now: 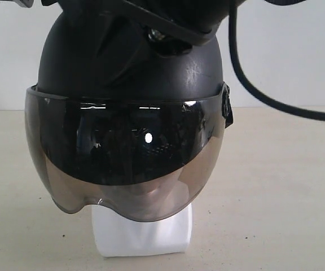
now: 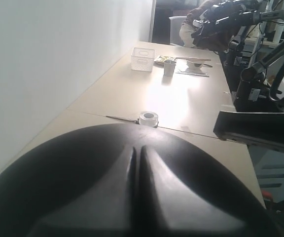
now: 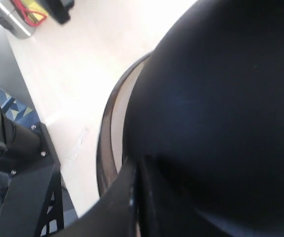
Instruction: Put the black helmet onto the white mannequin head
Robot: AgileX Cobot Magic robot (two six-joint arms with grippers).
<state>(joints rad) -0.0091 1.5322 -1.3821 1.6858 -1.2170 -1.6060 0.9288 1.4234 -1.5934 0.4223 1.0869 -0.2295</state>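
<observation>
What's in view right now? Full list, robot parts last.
black helmet: 1, matte black with smoky visor, seated over the head
white mannequin head: 1, white, on the table, only neck and base show
tape roll: 1, whitish, on the table beyond the helmet
basket: 1, white, far end of the table
cup: 1, grey, beside the basket
table: 1, beige
cable: 1, black, right of the helmet
left gripper: 1, black, shut, at the helmet's crown
right gripper: 1, black, shut, by the helmet's shell
</observation>
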